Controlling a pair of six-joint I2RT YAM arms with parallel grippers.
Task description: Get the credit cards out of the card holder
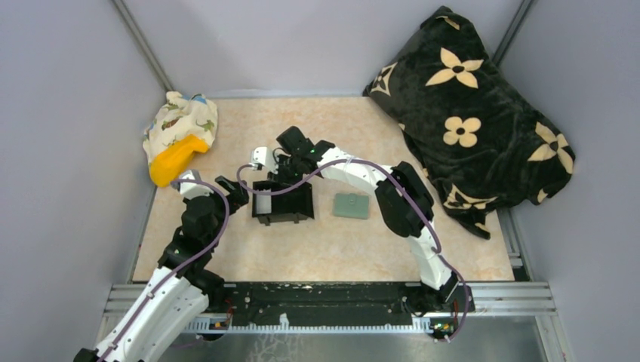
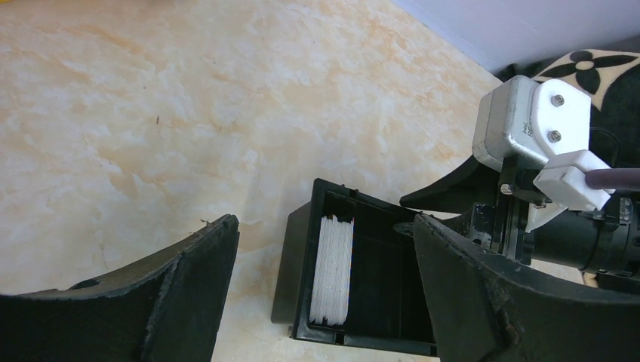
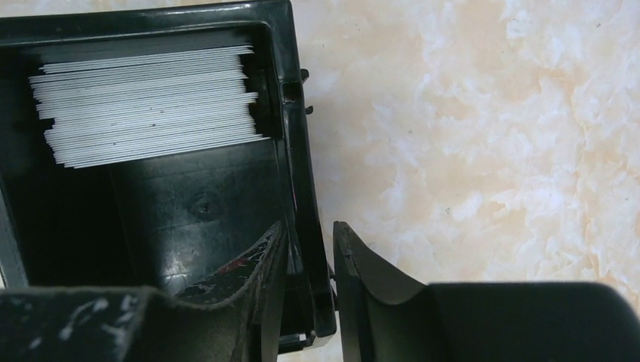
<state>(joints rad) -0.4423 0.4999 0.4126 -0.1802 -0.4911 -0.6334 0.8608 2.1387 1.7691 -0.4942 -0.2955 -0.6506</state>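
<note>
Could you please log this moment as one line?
left gripper open beside black plastic box | right gripper astride box wall | sage-green wallet lying apart

The card holder (image 1: 352,205) is sage-green, the box (image 1: 294,213) black, the blanket (image 1: 468,113) black with cream flowers.

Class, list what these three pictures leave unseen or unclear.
- Inside of the green wallet: closed, small, seen in the top view only.
- Faces of the white cards: only their edges show in both wrist views.
- Whether the right gripper pinches the black box wall: right wrist view, contact unclear.
</note>
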